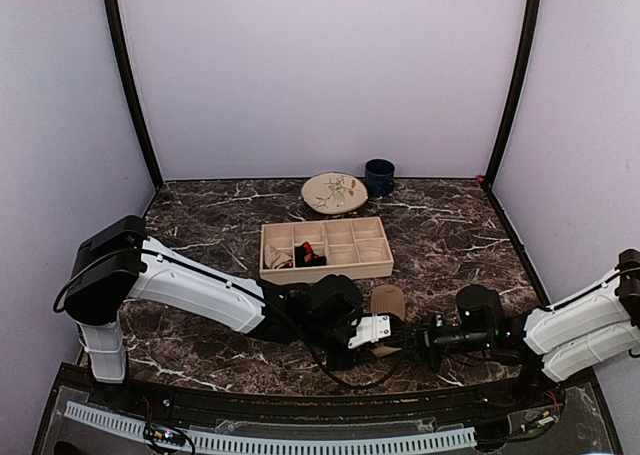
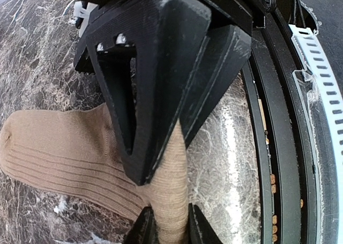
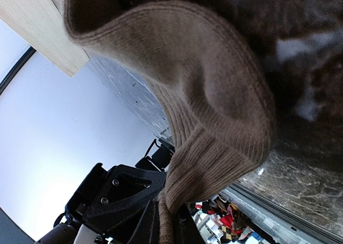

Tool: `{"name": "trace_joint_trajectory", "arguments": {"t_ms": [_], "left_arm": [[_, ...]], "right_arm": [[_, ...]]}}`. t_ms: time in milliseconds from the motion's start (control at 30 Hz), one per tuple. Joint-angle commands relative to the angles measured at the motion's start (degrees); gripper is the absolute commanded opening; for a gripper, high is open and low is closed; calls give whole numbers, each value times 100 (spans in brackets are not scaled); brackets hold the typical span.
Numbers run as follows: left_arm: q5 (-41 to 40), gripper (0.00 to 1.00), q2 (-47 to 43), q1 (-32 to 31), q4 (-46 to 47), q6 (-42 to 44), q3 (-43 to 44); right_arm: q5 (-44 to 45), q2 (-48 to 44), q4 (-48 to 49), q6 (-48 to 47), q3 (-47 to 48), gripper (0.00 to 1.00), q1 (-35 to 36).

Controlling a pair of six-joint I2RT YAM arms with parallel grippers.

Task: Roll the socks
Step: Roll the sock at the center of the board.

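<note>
Left gripper [image 2: 170, 229] and right gripper [image 3: 163, 227] each clamped on near end of tan sock [image 2: 59, 153] by front edge of table [image 1: 200, 225]; best to keep fabric taut and roll evenly toward far end.

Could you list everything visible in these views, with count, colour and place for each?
tan sock: one, tan ribbed, near the table's front edge, between the grippers
beige sock: one, beige, left-end compartment of the tray
black sock: one, black with red, compartment next to the beige sock
tray: one, light wood, divided, mid-table
plate: one, cream, patterned, behind the tray
mug: one, dark blue, right of the plate
table: one, dark brown marble
left gripper: one, black, shut on the tan sock
right gripper: one, black, shut on the tan sock
</note>
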Motion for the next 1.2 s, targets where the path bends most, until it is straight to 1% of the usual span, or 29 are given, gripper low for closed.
{"name": "trace_joint_trajectory", "arguments": {"t_ms": [0,200,367,467,633,733,867,1000,1133,1167], "left_arm": [[166,23,54,-34,-55,-47,-13],[413,22,143,-37,-89,-87,82],[398,22,157,-35,-133,-113,150],[172,26,95,-35,-119,-131,156],[166,37,-3,-57,-170,-88,146],[144,39,-69,-96,-202,-75,123],[-57,38,-116,-153,-118,-78,29],[-294,31,-232,-224,44,-37,-66],[-597,28,-291,-281,199,8,-144],[-669,26,-284,-291,208,6,-142]], "right_arm": [[-8,-297,-216,535,-140,9,66],[7,-713,-738,449,-198,12,88],[-5,-664,-717,454,-232,12,106],[-71,-443,-501,447,-208,12,107],[-115,-94,-62,480,-174,12,113],[-114,20,58,503,-142,11,109],[-135,82,68,503,-105,11,107],[-118,66,25,521,-102,11,109],[-125,127,49,518,-76,11,110],[-129,150,69,511,-68,11,108]]}}
